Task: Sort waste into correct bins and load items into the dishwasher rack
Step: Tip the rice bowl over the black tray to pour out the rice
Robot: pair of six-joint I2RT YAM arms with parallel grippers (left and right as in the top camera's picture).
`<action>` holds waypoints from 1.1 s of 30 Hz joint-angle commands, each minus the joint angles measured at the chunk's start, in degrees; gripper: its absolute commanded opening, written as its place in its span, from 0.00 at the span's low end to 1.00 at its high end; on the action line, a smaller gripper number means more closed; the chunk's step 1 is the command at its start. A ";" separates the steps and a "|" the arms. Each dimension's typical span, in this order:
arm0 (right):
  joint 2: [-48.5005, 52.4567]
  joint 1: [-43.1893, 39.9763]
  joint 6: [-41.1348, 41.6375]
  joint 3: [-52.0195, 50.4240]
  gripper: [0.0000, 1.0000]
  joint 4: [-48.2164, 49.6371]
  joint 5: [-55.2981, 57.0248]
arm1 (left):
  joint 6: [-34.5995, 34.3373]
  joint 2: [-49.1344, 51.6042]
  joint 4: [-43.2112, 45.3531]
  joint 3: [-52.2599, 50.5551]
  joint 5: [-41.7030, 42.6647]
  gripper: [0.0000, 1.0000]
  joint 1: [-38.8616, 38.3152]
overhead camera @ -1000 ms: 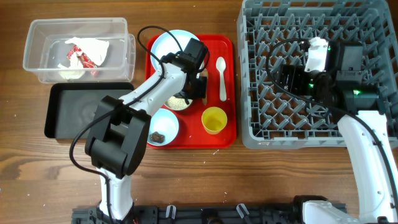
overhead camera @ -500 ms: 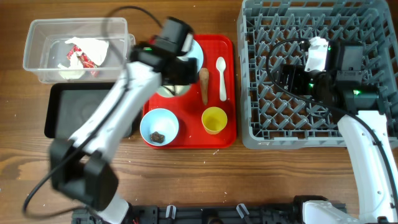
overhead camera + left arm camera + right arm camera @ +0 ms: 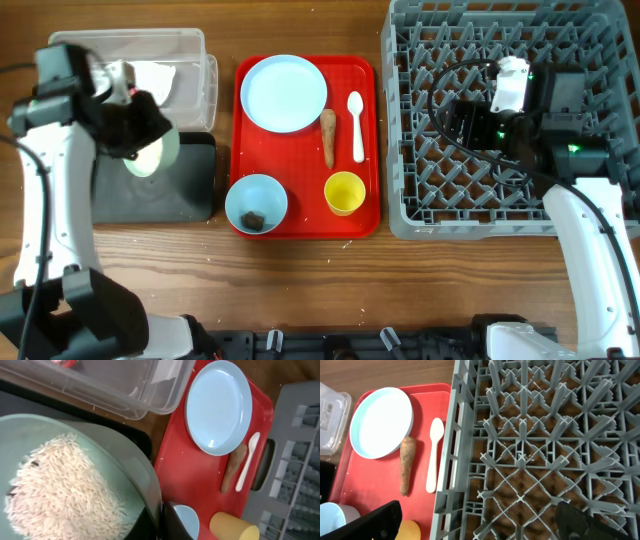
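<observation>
My left gripper (image 3: 142,138) is shut on the rim of the pale green bowl (image 3: 152,158) and holds it, tilted, above the black tray (image 3: 185,185). In the left wrist view the bowl (image 3: 100,455) is full of white rice grains (image 3: 60,495), with my fingertips (image 3: 172,522) pinching its rim. The clear tub (image 3: 195,60) holds wrappers (image 3: 160,75). On the red tray (image 3: 305,215) lie the blue plate (image 3: 285,92), the carrot stick (image 3: 328,137), the spoon (image 3: 357,125), the yellow cup (image 3: 345,192) and a blue bowl (image 3: 256,203) with a dark lump. My right gripper (image 3: 468,125) is open and empty above the rack (image 3: 510,205).
The right wrist view shows the rack's pegs (image 3: 545,435) below my open fingers, with the plate (image 3: 381,421), carrot stick (image 3: 406,464) and spoon (image 3: 434,455) to the left. The tub sits just behind the black tray. Bare wood runs along the front.
My left gripper has lifted the green bowl of rice off the red tray and carried it left, to above the black tray. The right arm has not moved.
</observation>
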 commanded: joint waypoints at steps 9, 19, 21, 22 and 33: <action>0.42 -0.11 0.37 1.14 1.00 0.46 -0.57 | 10.47 12.81 8.76 -10.47 45.48 0.04 17.73; 0.44 -0.11 0.37 1.14 1.00 0.44 -0.57 | 2.69 13.60 6.64 -10.47 61.29 0.04 22.38; 0.44 -0.11 0.37 1.14 1.00 0.44 -0.57 | 2.19 13.60 6.49 -10.47 63.47 0.04 22.73; 0.44 -0.11 0.39 1.14 1.00 0.46 -0.57 | 0.90 13.60 6.54 -10.45 63.47 0.04 22.91; 0.42 -0.11 0.39 1.14 1.00 0.50 -0.57 | -10.10 13.60 7.72 -10.45 55.01 0.04 24.44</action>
